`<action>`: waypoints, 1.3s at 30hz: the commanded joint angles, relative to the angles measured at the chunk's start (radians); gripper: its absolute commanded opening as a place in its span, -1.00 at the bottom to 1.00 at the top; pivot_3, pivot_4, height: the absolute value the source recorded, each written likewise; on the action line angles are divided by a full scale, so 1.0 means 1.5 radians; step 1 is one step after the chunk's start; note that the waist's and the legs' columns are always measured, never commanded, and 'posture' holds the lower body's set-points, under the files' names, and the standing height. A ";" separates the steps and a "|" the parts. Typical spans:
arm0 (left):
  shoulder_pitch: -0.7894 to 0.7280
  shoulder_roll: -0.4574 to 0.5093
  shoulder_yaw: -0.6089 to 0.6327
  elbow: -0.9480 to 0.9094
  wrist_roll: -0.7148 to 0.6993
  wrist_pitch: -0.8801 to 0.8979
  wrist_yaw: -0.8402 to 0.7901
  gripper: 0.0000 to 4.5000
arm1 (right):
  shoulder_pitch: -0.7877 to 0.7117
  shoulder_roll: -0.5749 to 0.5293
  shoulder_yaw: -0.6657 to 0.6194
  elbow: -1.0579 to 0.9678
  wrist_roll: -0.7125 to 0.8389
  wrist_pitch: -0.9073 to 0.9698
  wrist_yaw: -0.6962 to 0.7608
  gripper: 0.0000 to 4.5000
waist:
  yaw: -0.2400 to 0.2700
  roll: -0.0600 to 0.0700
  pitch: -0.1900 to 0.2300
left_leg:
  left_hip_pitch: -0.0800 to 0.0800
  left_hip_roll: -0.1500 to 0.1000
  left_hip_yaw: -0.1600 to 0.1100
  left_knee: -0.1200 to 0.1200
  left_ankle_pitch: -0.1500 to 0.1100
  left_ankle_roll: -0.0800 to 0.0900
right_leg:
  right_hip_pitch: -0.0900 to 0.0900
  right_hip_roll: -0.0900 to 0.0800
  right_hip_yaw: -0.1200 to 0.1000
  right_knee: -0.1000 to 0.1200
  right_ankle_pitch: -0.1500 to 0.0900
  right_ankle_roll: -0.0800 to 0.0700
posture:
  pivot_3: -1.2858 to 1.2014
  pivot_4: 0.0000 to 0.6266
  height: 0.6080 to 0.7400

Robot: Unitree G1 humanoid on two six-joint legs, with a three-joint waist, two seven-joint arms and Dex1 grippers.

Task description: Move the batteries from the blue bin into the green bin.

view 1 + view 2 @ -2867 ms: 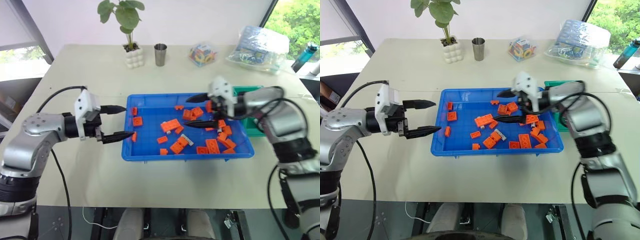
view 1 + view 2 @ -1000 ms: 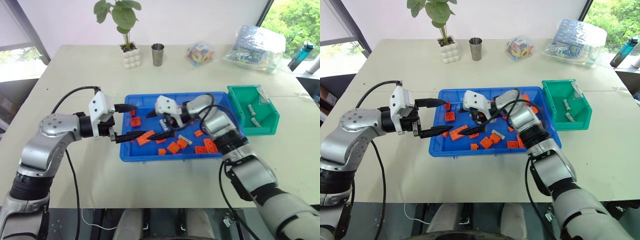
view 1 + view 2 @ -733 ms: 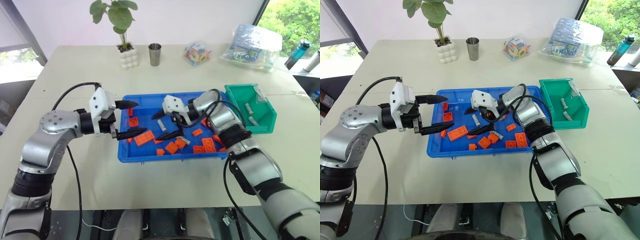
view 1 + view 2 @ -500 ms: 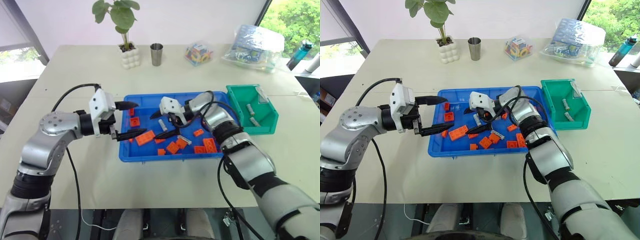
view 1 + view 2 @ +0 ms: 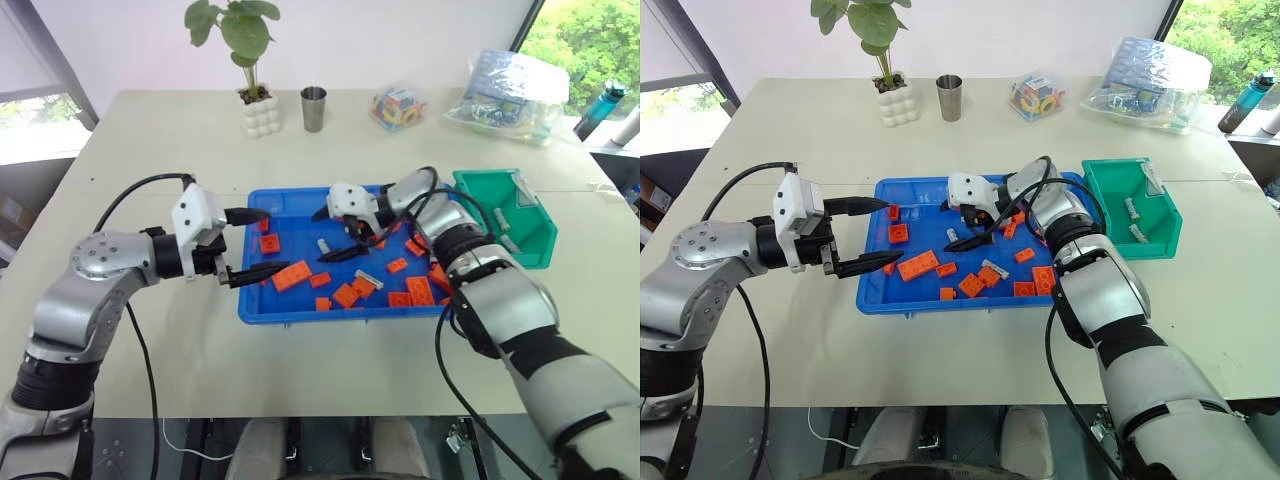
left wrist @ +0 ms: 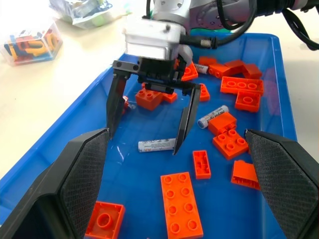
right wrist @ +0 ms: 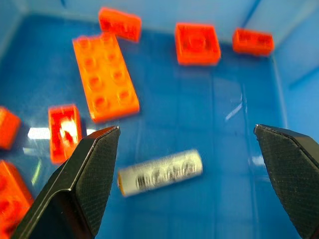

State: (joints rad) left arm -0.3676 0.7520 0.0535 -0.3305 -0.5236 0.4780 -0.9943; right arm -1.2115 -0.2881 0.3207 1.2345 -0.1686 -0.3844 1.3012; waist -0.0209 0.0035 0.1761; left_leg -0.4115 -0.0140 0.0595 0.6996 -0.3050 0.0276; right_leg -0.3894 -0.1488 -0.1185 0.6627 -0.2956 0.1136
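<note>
Right gripper (image 5: 337,234) shifted across blue bin (image 5: 262,310), now spread wide straddling a battery (image 6: 157,145) lying on its floor, positioned to pinch. Left gripper (image 5: 250,244) open, idle at rim. Green bin (image 5: 530,255) beside.

I see a pale beige table (image 5: 150,140) against a white wall (image 5: 400,30). Daylight comes through windows (image 5: 590,40) at both far corners, with green foliage outside the right one.
</note>
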 commanded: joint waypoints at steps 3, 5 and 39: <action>-0.020 0.004 0.012 -0.012 -0.006 -0.004 0.002 1.00 | 0.002 -0.014 0.005 0.009 -0.036 -0.045 -0.011 0.97 | -0.001 0.000 0.000 | 0.000 0.000 0.000 0.000 0.000 0.000 | 0.000 0.000 0.000 0.000 0.000 0.000 | 0.03 -0.52 0.26; -0.022 0.003 0.010 -0.008 -0.004 -0.006 0.001 1.00 | 0.003 -0.016 0.005 0.013 -0.046 -0.048 -0.023 0.97 | -0.001 0.000 0.000 | 0.000 0.000 0.000 0.000 0.000 0.000 | 0.000 0.000 0.000 0.000 0.000 0.000 | 0.03 -0.52 0.26; -0.039 -0.028 0.007 -0.038 -0.024 0.042 0.046 1.00 | 0.257 -0.212 -0.275 -0.701 0.151 0.552 -0.136 0.00 | 0.008 0.000 0.001 | -0.005 -0.001 -0.006 0.002 0.000 0.000 | 0.000 -0.001 -0.003 -0.001 0.000 0.000 | 0.03 -0.52 0.26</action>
State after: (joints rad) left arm -0.4203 0.7131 0.0503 -0.3653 -0.5547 0.5577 -0.9310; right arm -0.8489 -0.5762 -0.0272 0.3237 0.0183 0.3181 1.1467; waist -0.0086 0.0042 0.1769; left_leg -0.4196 -0.0162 0.0511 0.7023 -0.3049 0.0275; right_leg -0.3900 -0.1503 -0.1242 0.6610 -0.2956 0.1136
